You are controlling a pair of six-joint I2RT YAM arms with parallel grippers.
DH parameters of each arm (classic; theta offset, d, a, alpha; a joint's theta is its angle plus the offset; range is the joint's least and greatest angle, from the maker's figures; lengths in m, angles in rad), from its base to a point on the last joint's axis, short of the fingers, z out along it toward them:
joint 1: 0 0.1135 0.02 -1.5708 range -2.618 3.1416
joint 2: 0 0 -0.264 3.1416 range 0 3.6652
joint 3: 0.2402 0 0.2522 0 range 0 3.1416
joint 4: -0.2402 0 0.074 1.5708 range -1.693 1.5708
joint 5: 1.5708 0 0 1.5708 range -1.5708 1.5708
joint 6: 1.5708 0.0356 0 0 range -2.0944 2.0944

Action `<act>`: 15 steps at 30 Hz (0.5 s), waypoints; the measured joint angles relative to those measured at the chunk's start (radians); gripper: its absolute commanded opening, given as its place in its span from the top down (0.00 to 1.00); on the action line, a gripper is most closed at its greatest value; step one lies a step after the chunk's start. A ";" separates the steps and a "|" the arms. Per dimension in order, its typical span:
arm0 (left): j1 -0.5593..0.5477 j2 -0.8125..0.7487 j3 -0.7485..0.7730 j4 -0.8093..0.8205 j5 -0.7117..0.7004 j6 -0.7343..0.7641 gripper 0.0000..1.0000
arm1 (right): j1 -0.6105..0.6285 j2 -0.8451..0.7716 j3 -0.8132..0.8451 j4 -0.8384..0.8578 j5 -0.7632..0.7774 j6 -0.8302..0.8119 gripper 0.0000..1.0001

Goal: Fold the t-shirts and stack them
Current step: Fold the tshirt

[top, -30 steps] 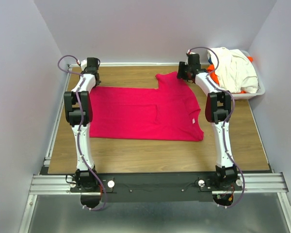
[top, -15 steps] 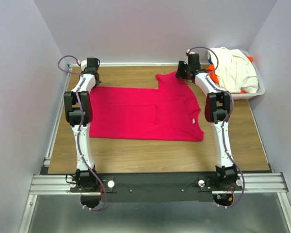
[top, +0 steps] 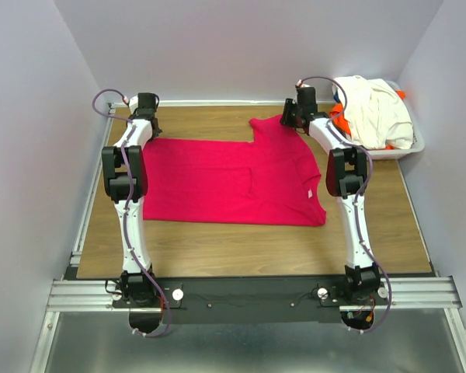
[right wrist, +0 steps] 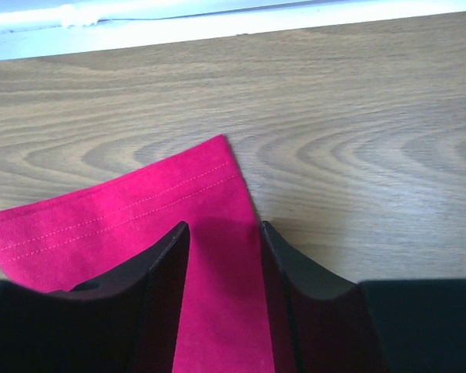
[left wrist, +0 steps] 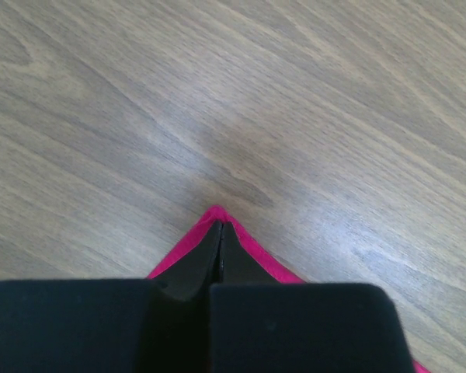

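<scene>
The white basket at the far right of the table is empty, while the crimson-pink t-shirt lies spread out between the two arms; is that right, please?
Not quite: the white basket is not empty; it holds a cream-white t-shirt and an orange t-shirt, as the top external view shows. The crimson-pink t-shirt does lie between the two arms as you say, but partly folded.

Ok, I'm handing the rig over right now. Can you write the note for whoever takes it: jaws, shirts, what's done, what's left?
Left gripper: jaws shut on the far-left corner of the crimson-pink shirt, low at the table.
Right gripper: jaws open, straddling that shirt's far sleeve hem, not closed on it.
Shirts: the crimson-pink shirt lies partly folded on the table between the arms. The cream-white shirt and orange shirt are heaped in the white basket at the far right.
Done: one shirt laid out and its near side folded in.
Left: finish folding it, then fold the others in the basket and stack them all.
</scene>
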 measured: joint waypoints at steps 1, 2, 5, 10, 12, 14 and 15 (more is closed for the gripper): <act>0.000 0.000 -0.002 0.004 0.002 0.000 1.00 | 0.004 0.000 -0.002 0.001 0.006 0.000 0.55; 0.001 -0.002 -0.005 0.008 0.005 0.001 1.00 | 0.007 -0.001 -0.003 0.001 0.013 0.002 0.57; 0.002 -0.002 -0.007 0.017 0.016 0.003 1.00 | 0.016 -0.001 -0.004 0.001 0.026 0.008 0.60; 0.002 -0.002 -0.014 0.035 0.031 0.005 1.00 | 0.025 -0.001 -0.005 0.000 0.051 0.019 0.78; 0.003 -0.004 -0.018 0.043 0.038 0.006 1.00 | 0.026 -0.001 -0.006 -0.001 0.067 0.025 0.85; 0.003 -0.004 -0.019 0.048 0.044 0.007 1.00 | 0.028 -0.001 -0.006 -0.005 0.084 0.034 0.92; 0.004 -0.004 -0.020 0.051 0.048 0.007 1.00 | 0.029 -0.001 -0.006 -0.006 0.093 0.037 0.94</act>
